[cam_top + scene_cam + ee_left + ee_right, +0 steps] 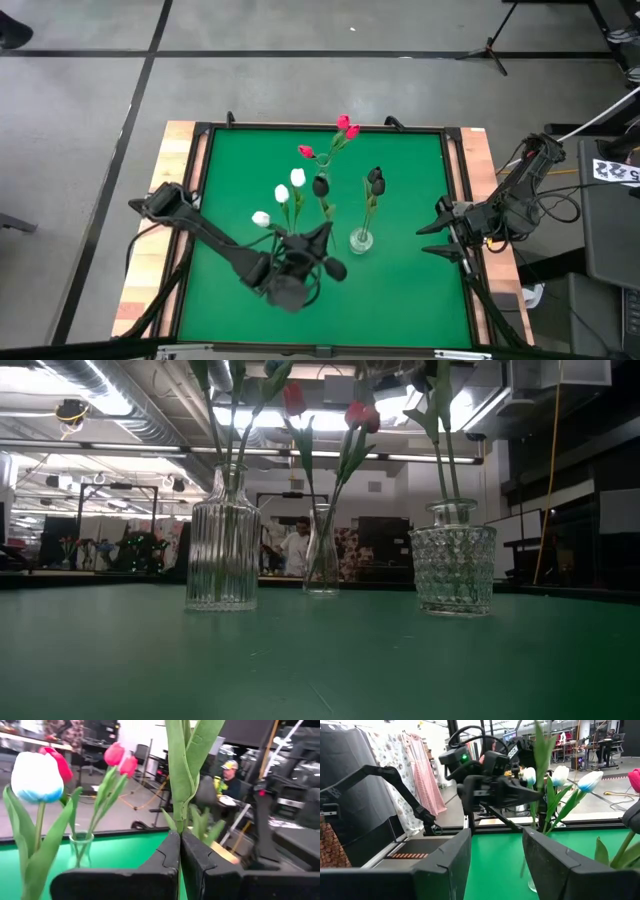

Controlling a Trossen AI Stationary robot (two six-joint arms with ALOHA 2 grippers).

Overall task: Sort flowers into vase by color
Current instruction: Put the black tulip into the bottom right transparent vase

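My left gripper (322,236) is shut on the stem of a near-black tulip (320,185) near the table's middle. Its own view shows the stem and leaves (181,780) rising from the shut fingers (180,840). Three white tulips (281,193) stand in a ribbed glass vase (222,545), mostly under that arm. Red-pink tulips (343,125) stand in a slim vase (321,555) farther back. Two more near-black tulips stand in a diamond-patterned vase (361,240). My right gripper (432,238) waits open at the table's right edge. My left gripper pinches the tulip's green stem (179,826) between its two fingers, just under the leaves. The fingers come in level from the table's left and lie across the stem (538,795). The flower stands upright, head above the fingers. Where its lower end is does not show.
The green mat (400,290) has a raised black frame (325,128) and wooden borders (150,260). The three vases stand close together mid-table, and open mat lies toward the near and right sides. A person (229,772) sits beyond the table, and another (297,545) stands far behind.
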